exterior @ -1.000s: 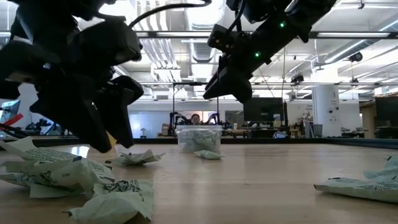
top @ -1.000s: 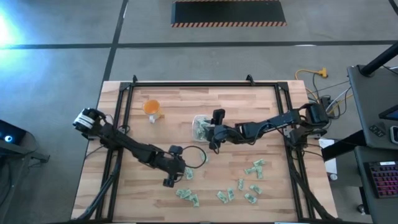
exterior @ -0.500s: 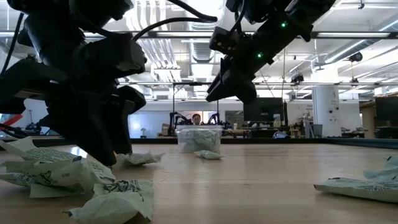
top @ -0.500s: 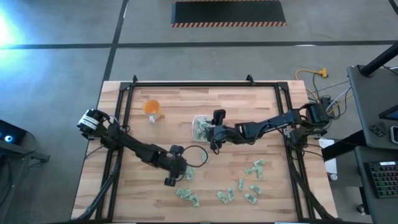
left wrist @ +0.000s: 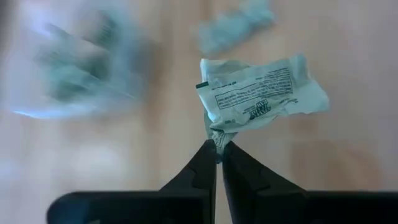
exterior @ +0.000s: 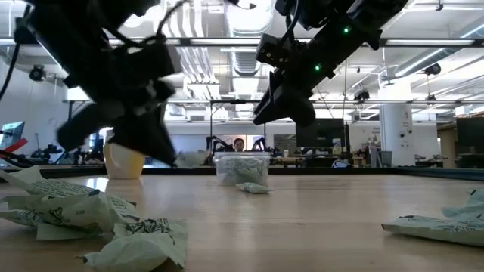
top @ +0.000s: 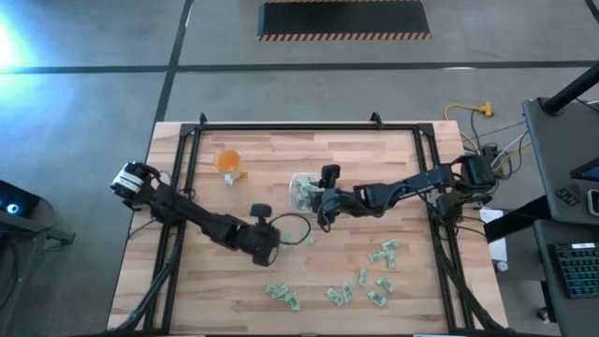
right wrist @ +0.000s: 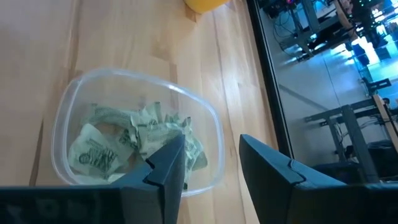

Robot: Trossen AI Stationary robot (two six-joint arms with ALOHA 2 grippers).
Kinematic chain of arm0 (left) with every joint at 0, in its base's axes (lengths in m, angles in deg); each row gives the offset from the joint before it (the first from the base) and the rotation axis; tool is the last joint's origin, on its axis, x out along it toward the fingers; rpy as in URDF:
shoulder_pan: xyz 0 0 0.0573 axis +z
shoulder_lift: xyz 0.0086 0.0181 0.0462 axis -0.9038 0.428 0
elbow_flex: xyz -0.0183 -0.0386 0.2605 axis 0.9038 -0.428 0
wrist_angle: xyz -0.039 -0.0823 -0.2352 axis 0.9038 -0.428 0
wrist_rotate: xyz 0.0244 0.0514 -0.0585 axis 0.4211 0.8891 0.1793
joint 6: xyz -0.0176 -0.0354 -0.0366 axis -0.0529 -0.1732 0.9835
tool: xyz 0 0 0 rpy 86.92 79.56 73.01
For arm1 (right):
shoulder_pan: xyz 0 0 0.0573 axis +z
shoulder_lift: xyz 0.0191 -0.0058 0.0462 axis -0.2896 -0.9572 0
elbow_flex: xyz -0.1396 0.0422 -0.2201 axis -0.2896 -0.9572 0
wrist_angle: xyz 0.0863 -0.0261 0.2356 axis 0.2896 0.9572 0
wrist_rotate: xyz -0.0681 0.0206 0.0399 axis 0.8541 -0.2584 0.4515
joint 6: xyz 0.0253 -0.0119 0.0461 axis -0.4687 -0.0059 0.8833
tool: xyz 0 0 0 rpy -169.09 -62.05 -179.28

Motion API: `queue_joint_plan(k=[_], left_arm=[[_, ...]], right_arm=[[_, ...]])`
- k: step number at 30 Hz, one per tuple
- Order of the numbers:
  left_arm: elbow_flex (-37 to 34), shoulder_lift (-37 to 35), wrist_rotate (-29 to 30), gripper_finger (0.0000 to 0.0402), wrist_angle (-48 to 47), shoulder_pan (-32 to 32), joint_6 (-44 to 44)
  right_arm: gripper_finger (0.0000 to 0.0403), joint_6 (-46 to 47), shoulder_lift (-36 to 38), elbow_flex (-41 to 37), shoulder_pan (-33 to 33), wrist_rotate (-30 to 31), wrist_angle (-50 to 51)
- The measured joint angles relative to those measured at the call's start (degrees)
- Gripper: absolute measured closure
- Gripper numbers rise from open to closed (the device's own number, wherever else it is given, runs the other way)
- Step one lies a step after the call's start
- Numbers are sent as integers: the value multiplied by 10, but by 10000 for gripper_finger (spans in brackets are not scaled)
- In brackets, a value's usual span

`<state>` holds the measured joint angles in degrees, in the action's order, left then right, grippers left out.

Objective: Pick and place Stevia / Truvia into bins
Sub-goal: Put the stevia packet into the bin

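My left gripper (left wrist: 217, 152) is shut on one crumpled green and white Stevia sachet (left wrist: 258, 93), held above the table near its middle (top: 274, 249). The clear bin (top: 301, 192) stands on the table farther back with several sachets inside (right wrist: 137, 140). My right gripper (right wrist: 211, 168) hovers open just right of and above the bin (exterior: 242, 168), touching nothing. More sachets lie flat near the front edge (top: 283, 296) (top: 339, 294) and toward the right (top: 384, 253). One lies beside the bin (exterior: 253, 187). My left gripper pinches a crumpled corner of the sachet (left wrist: 216, 138) between its two fingertips. The rest of the sachet spreads out beyond the fingers. In the low view the sachet (exterior: 193, 157) is clear of the table.
An orange cup (top: 229, 162) stands on the table at the far left of the bin. A black frame rail (top: 281, 126) runs around the table's edges. Bare wood lies between the bin and the scattered sachets. A person sits far off in the room behind (exterior: 239, 143).
My left gripper has shut on a sachet that lay near the table's middle, then turned and moved up and toward the far edge. The sachet has come off the table with it. My right gripper has kept still above the bin.
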<state>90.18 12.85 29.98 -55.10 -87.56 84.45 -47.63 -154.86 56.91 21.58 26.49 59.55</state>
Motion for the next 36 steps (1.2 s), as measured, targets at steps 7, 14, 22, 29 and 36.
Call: queue_joint_plan(k=[7,14,22,29,36], left_arm=[[-1,20,8,400,49,-39,-171],[1,1,115,401,-9,-22,-35],[2,-3,152,401,66,-7,-85],[1,-2,153,401,120,64,-139],[8,-1,43,401,161,144,-156]], right_arm=[[269,1,7,0,0,1,22],[273,14,9,0,0,1,34],[274,16,13,0,0,1,35],[280,46,33,0,0,1,50],[278,94,70,0,0,1,139]])
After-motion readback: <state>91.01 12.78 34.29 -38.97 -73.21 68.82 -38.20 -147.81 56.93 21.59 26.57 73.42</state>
